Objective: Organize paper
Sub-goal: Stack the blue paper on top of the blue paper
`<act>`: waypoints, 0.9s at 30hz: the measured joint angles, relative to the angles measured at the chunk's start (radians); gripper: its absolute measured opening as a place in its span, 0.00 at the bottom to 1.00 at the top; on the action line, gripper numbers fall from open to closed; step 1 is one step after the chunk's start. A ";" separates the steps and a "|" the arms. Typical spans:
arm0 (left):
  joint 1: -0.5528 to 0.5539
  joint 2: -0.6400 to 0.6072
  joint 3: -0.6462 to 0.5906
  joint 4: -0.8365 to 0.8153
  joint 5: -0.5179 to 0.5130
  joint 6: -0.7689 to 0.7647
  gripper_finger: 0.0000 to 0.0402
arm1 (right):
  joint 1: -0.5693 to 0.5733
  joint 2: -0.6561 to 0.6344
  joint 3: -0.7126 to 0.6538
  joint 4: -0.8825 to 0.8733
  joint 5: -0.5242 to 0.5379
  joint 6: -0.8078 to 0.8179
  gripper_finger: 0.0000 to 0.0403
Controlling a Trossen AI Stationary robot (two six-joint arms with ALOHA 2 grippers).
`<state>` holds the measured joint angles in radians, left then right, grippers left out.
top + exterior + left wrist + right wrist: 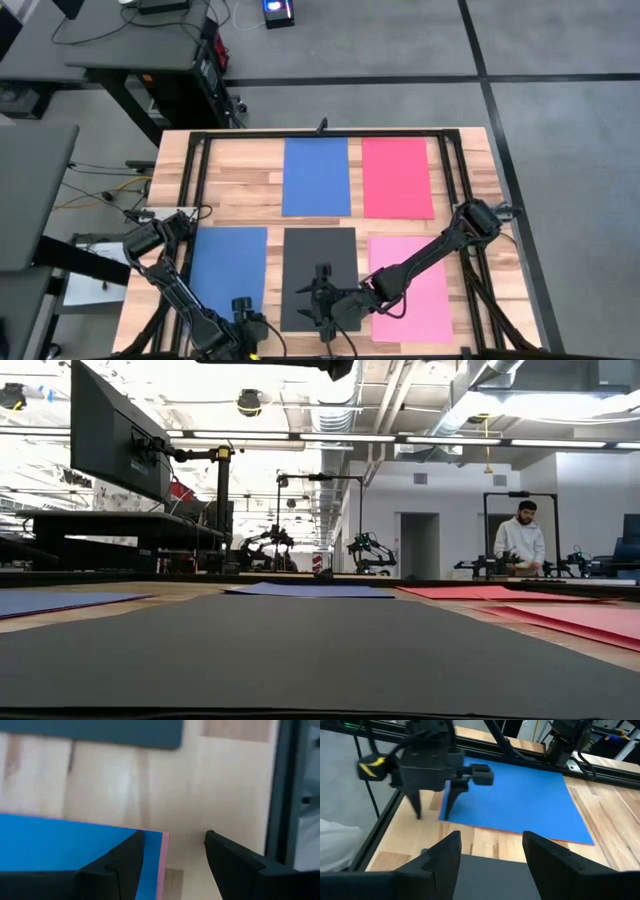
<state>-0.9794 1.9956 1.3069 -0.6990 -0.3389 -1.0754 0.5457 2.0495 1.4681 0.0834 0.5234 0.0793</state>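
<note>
Item: paper, five loose sheets recorded flat on the wooden table (240, 185), none held. A blue sheet (315, 176) and a red sheet (396, 177) were laid side by side on the far half. On the near half a second blue sheet (228, 268), a dark grey sheet (318, 270) and a pink sheet (415, 285) were set in a row, with bare wood between them.

Handling, as judged: the sheets were taken to be thin, very light and limp, likely to slide on the wood and to crease if pinched hard. No raised edge was offered, so a hold at a corner or at an edge near the table's rim was judged most workable. A thin pink strip was noted along one edge of the near blue sheet in the left wrist view; a second sheet underneath was suspected, not confirmed.

Left gripper (172, 862): jaws spread, nothing between them. One finger (125, 860) was seen over the corner of the near blue sheet, the other over bare wood just beside it; contact could not be told.

Right gripper (492, 855): jaws spread and empty, placed over the near edge of the dark grey sheet, with the near blue sheet lying ahead of the fingertips and the left gripper beyond it.
</note>
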 joint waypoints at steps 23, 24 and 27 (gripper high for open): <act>-0.004 0.004 0.177 -0.561 -0.012 -0.080 0.47 | 0.006 0.000 0.000 0.007 0.000 0.002 0.50; -0.005 0.004 0.185 -0.578 -0.014 -0.081 0.47 | 0.006 0.000 0.000 0.007 0.000 0.002 0.50; -0.010 0.004 0.202 -0.637 -0.017 -0.099 0.47 | 0.006 0.000 0.000 0.007 0.000 0.002 0.50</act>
<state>-0.9890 1.9999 1.5084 -1.3363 -0.3555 -1.1741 0.5518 2.0495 1.4677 0.0906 0.5236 0.0814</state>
